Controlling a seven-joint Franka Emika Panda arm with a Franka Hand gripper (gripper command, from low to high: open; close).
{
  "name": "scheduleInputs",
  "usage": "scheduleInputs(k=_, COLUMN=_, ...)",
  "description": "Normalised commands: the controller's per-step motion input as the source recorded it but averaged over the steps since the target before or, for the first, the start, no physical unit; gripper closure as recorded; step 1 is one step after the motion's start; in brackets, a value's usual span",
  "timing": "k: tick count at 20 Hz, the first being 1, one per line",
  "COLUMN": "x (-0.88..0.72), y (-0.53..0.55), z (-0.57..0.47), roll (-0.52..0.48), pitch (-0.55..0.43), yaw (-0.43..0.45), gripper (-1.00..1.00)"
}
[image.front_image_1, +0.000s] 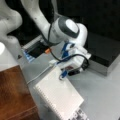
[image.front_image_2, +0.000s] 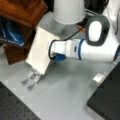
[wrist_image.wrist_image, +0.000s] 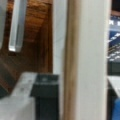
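A white spiral-bound notebook lies tilted across the grey table in both front views, its lower end resting on a small metal rack (image.front_image_2: 31, 78). My gripper (image.front_image_1: 63, 74) sits at the notebook's (image.front_image_2: 40, 50) upper edge, its blue-tipped fingers closed on that edge (image.front_image_2: 56, 58). In the wrist view the notebook's pale edge (wrist_image.wrist_image: 85, 50) runs upright between a black finger pad (wrist_image.wrist_image: 45, 93) on the left and a blue finger at the bottom right, so my gripper (wrist_image.wrist_image: 82, 105) is shut on it.
A brown wooden cabinet (image.front_image_1: 13, 95) (image.front_image_2: 23, 12) stands right next to the notebook. A black box (image.front_image_1: 105, 53) (image.front_image_2: 107, 100) lies on the other side. A white cylinder (image.front_image_2: 68, 10), a blue printed item (image.front_image_2: 10, 32) and a small white piece (image.front_image_2: 99, 78) are nearby.
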Motion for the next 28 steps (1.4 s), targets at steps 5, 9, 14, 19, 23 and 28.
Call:
scheduleInputs(k=5, x=-0.07, y=0.11, z=-0.14, roll=-0.073, pitch=-0.059, yaw=-0.238, gripper=-1.0)
scheduleInputs(k=9, x=-0.08, y=0.11, z=-0.15, roll=-0.045, pitch=-0.099, yaw=-0.216, gripper=-1.0)
scheduleInputs(k=14, x=-0.09, y=0.12, z=-0.16, roll=-0.057, pitch=-0.125, yaw=-0.19, gripper=-1.0)
scheduleInputs(k=19, x=-0.07, y=0.12, z=-0.15, roll=-0.066, pitch=-0.137, yaw=-0.177, gripper=-1.0)
scheduleInputs(k=23, x=-0.06, y=0.16, z=-0.13, roll=-0.075, pitch=-0.14, yaw=-0.175, gripper=-1.0)
scheduleInputs(k=28, x=-0.1, y=0.22, z=-0.09, roll=-0.051, pitch=-0.153, yaw=-0.233, gripper=-1.0)
